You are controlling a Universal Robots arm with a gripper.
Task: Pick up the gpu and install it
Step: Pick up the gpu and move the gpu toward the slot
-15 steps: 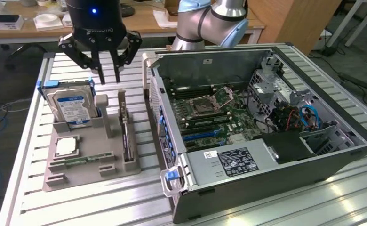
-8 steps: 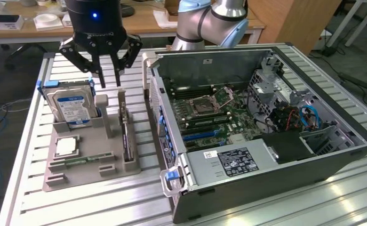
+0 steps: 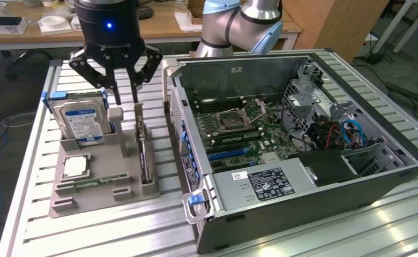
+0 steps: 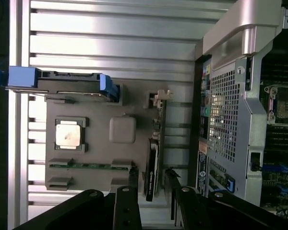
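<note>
We hang our fingers [image 3: 133,88] open and empty over the gpu [image 3: 143,155], which stands on edge in its grey holder [image 3: 87,199] (both faces free to straddle).

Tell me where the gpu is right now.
The gpu stands on edge in the grey holder, between the hard drive on the exterior view's left and the computer case on its right, just below the claw.

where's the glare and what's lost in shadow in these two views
Exterior view: light glares off the table slats at that view's lower right, beside the computer case. Wrist view: the slats wash out to white beside the grey tray, the case's rim corner shines, and the tool is a dark silhouette around the gpu.
</note>
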